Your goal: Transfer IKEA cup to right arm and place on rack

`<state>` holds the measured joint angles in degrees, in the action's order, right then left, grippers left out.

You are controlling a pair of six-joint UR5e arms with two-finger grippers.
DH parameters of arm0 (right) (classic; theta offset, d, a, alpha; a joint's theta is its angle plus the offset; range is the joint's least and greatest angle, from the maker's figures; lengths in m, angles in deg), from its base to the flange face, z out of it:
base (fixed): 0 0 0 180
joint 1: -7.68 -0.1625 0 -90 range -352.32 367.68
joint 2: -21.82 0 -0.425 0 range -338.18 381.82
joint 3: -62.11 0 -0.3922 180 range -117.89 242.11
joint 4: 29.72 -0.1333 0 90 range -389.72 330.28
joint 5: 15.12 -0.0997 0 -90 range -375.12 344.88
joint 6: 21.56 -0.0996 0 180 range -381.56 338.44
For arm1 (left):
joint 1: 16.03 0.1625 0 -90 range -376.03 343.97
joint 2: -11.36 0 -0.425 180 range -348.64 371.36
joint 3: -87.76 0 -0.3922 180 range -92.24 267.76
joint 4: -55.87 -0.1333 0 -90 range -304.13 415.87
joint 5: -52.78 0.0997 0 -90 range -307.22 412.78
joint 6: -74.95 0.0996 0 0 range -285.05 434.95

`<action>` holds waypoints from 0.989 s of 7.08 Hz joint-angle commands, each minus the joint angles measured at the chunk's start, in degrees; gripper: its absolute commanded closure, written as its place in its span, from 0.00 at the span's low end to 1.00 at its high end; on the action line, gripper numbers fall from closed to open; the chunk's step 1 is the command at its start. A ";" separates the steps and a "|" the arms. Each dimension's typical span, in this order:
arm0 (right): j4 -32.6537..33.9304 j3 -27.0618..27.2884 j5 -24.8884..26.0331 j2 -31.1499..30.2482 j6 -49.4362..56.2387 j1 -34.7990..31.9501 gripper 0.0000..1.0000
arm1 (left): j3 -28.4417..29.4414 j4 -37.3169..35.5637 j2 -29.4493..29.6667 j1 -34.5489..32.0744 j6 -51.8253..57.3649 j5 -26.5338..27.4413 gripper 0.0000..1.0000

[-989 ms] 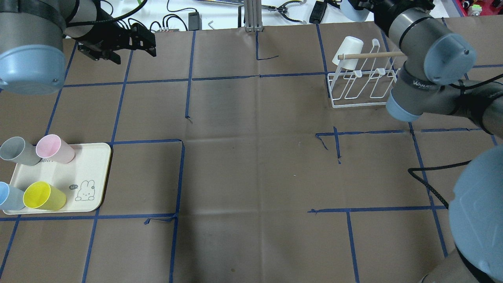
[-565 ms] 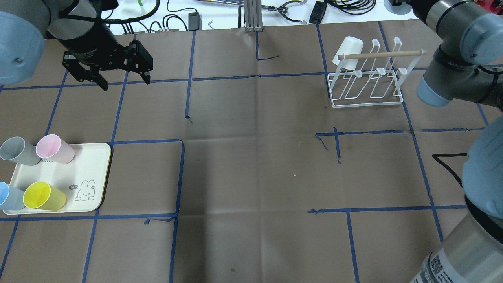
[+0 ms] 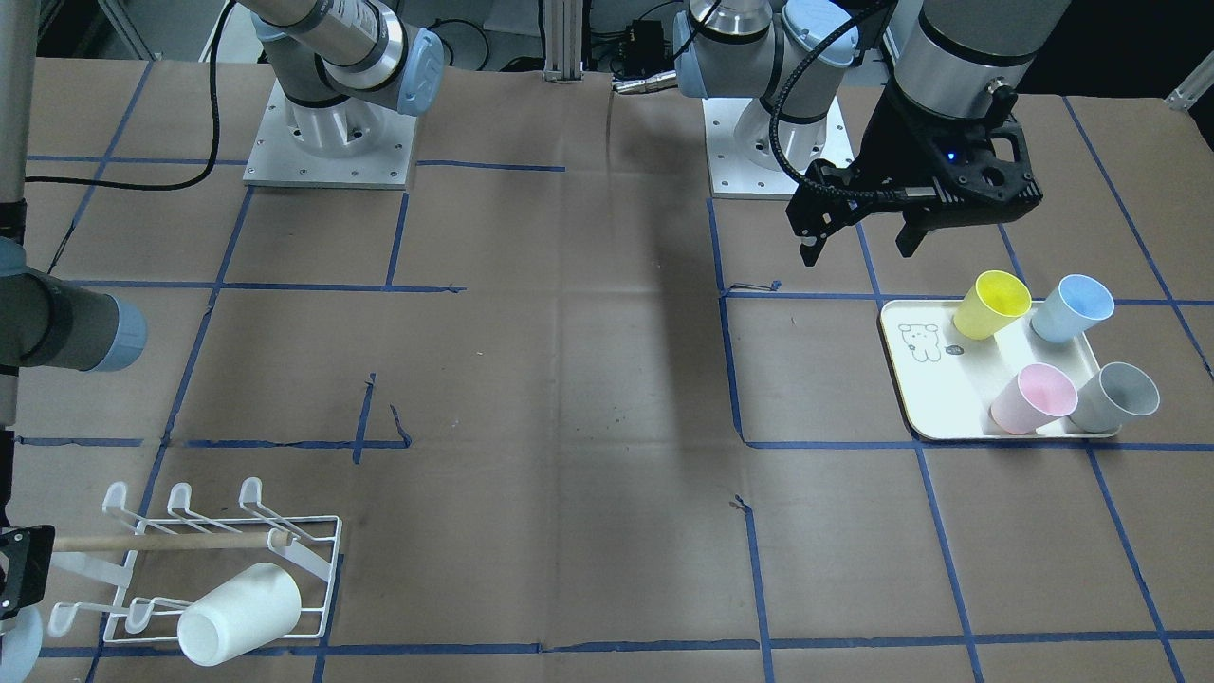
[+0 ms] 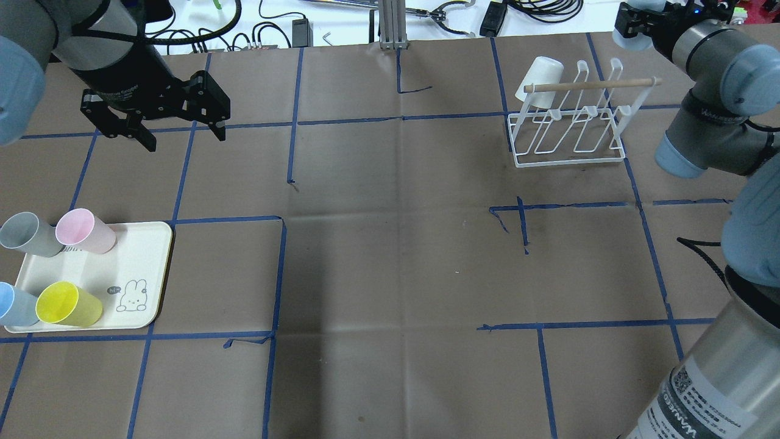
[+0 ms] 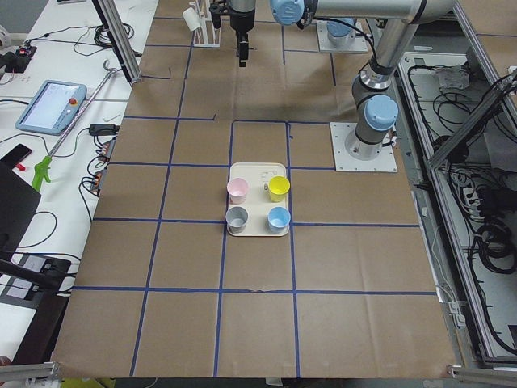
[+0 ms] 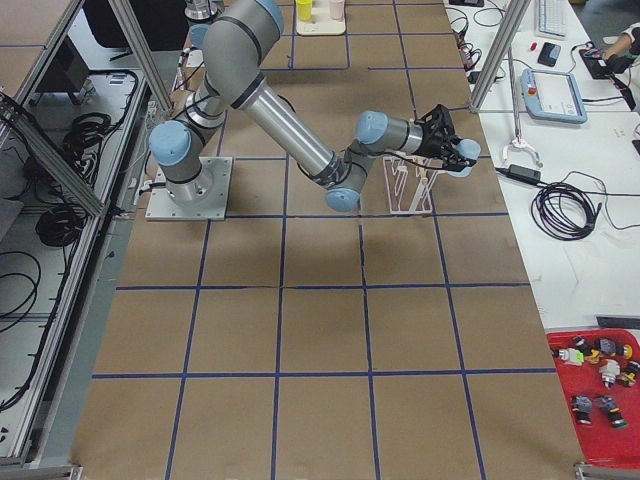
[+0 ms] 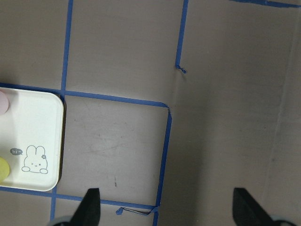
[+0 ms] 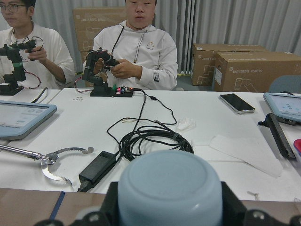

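My right gripper [image 4: 635, 29] hovers past the far right end of the rack [image 4: 573, 122], shut on a pale blue cup [image 8: 169, 188] that fills the bottom of the right wrist view. A white cup [image 4: 539, 76] hangs on the rack's left prong. My left gripper [image 4: 184, 140] is open and empty, high over the far left of the table. Grey [image 4: 27, 235], pink [image 4: 85, 230], blue [image 4: 12, 305] and yellow [image 4: 67, 303] cups lie on the cream tray [image 4: 140, 268]. In the left wrist view, part of the tray shows at the left edge.
Blue tape lines cross the brown table cover. Cables, a power brick [image 4: 301, 30] and tools lie on the white bench beyond the far edge. Two people sit at that bench in the right wrist view. A red bin [image 6: 598, 380] sits off the table's right end.
My left gripper has come nearer over the table, toward the tray side, still open. The right arm has swung right, off the rack's end, carrying the pale blue cup.
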<state>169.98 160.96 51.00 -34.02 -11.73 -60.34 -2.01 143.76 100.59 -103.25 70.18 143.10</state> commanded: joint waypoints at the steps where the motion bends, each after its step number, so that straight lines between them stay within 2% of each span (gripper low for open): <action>1: 0.52 2.91 -0.03 -0.15 -0.08 -0.36 0.78 | -0.14 -0.17 0.59 -0.14 -2.51 -0.15 0.00; 3: 1.31 3.80 -0.03 0.03 -0.17 -0.36 0.78 | -0.23 -0.69 1.47 -3.21 -2.97 0.38 0.00; 6: 1.22 5.47 -0.03 0.03 -0.25 -0.36 0.76 | -1.19 -2.98 1.21 -3.40 -1.75 0.38 0.00; 7: 1.14 5.91 0.06 0.03 0.01 -0.27 0.63 | -1.19 -2.98 1.13 -3.05 -1.57 0.38 0.00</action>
<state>171.18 166.24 50.99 -34.00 -11.92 -60.69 -3.07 140.90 101.86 -106.57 68.21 143.43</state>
